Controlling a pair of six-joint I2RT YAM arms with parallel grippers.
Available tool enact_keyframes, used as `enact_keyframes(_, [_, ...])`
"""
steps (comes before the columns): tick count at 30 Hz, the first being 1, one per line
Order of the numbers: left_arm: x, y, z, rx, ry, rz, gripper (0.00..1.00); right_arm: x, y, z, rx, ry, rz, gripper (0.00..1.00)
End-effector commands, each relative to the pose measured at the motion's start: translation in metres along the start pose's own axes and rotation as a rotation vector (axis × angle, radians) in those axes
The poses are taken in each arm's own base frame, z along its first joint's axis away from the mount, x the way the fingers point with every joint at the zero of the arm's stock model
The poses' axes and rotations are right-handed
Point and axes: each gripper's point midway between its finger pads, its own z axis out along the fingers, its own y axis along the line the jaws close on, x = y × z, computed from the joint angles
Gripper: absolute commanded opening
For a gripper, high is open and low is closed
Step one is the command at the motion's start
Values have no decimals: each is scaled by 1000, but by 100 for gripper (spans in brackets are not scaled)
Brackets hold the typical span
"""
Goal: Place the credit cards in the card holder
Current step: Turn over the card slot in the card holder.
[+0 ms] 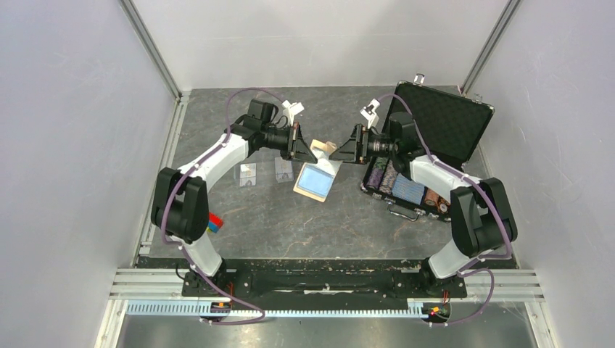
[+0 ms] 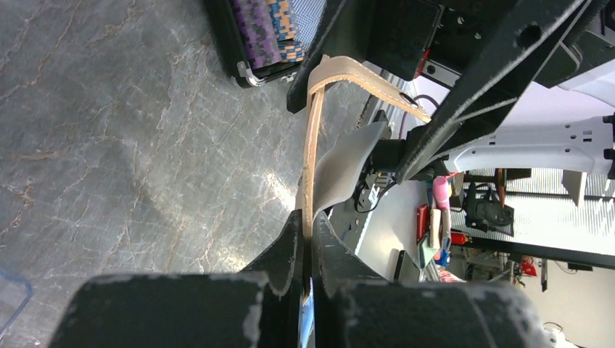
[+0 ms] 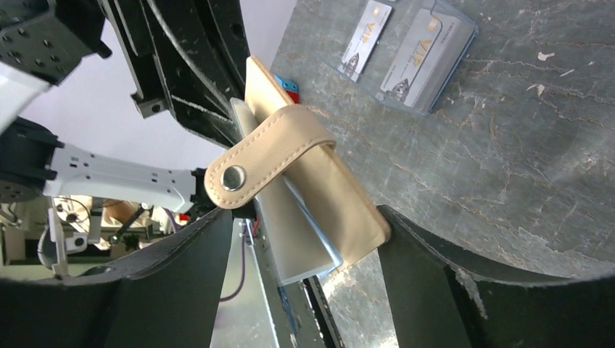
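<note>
- Card holder [image 1: 317, 180] hangs between your two arms, over the middle of the table [image 1: 290, 225]; its light blue inner panel tilts down toward the near side.
- You cannot tell whether its lower edge touches the table.
- Left gripper [image 2: 306, 225]: clenched on the thin tan edge of the card holder, both fingers pressed flat against it.
- Right gripper [image 3: 308, 217]: released, jaws spread wide, with the card holder's tan cover in the gap between them. One corner sits just beside the finger on the right of that view; contact is not clear.
- Snap tab [image 3: 268, 156] curls over the cover's edge, its metal stud facing the right wrist camera.
- Credit cards [image 1: 248, 174]: both on the table in clear sleeves, side by side to the left of the card holder, apart from it and from both grippers.
- Black case [image 1: 435, 138] stands open on the right, with poker chips [image 1: 395, 181] inside.
- Coloured blocks [image 1: 215, 222] sit by the left arm.
</note>
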Motion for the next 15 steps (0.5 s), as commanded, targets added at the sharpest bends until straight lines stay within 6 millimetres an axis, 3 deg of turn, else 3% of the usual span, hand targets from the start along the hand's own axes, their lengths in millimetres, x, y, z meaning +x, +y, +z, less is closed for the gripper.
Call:
enact_keyframes(1, [-5,-12,-5,15,16,-58,2,1,12,-5,-30,30,-129,75])
enact_keyframes(11, [7,-17,-9,23,65,-66,2,23,25,13,-74,141,-221,78])
enact_keyframes(15, [12,-26,-10,73,84,-49,2,26,23,19,-67,165,-238,73])
